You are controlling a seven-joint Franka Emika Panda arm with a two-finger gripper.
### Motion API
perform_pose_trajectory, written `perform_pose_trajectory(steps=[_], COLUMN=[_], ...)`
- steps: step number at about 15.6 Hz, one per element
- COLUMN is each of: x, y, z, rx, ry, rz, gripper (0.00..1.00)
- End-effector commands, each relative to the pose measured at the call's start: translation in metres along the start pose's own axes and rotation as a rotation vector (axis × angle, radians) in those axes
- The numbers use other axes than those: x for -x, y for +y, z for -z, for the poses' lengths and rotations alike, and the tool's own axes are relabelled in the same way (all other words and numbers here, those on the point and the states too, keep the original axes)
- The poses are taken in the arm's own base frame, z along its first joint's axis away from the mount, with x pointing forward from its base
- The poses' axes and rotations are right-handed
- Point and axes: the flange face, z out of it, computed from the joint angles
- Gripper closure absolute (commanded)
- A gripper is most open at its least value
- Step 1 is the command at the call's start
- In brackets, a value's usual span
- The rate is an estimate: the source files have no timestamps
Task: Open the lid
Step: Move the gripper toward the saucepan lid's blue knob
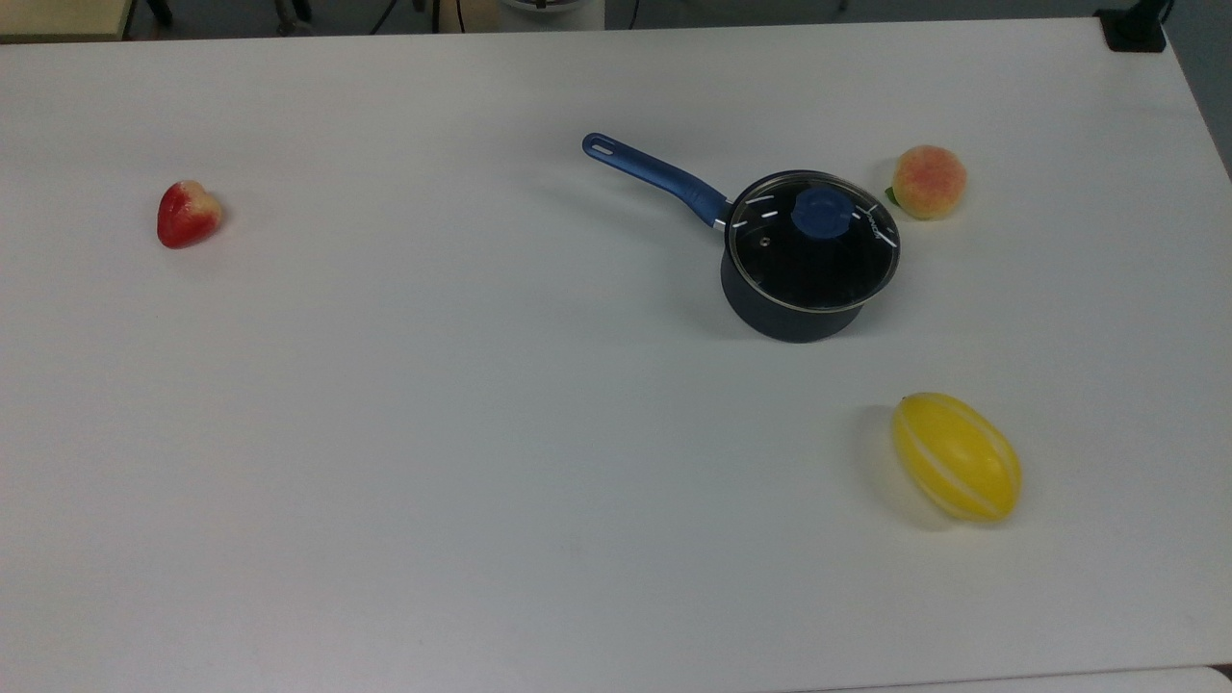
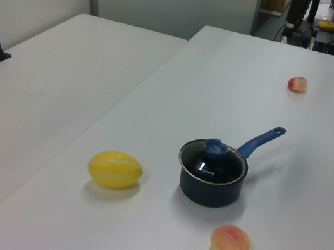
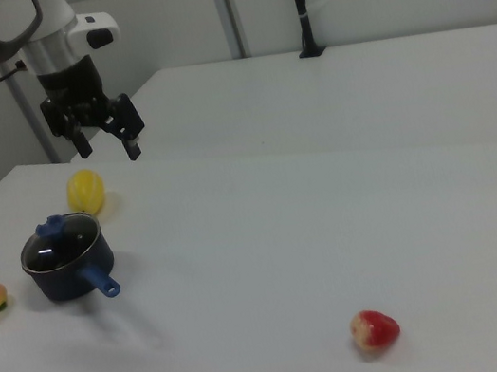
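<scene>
Lid: the lid [image 1: 813,241] sits closed on the pan [image 1: 784,313], right of centre in the top view; clear glass, metal rim, blue knob [image 1: 821,212] in the middle, a small steam hole near the top view's left edge of the glass.
Writing: white lettering on the glass, seen in the left view near the lower rim; it seems to read "KONKA", though the first letter is hard to make out.
Pan: dark body, blue handle [image 1: 654,173] pointing to the upper left of the top view.
Claw: the claw [image 3: 103,135] hangs in the upper left of the right view, above the table [image 1: 481,433] and well apart from the lid; its two fingers stand spread, holding nothing.
Peach: a peach [image 1: 928,182] lies just beside the pan, at the upper right of the top view.
Melon: a yellow melon [image 1: 956,457] with pale stripes lies in the lower right of the top view.
Strawberry: a red strawberry [image 1: 188,213] lies at the far left of the top view, well apart from the pan.
Second table: another white table [image 2: 52,80] adjoins at the left view's left.
</scene>
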Motion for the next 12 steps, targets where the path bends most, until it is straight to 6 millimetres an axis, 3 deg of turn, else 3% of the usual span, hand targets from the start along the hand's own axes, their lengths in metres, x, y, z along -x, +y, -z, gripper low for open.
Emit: perform_pose_trajectory(steps=[1,12], x=[0.0065,0.0072], y=[-0.0081,-0.0088], z=[-0.0001,0.0005], rx=[0.002,-0.004], ry=[-0.013,-0.014], rz=[0.019,0.031], gripper=[0.0,0.0])
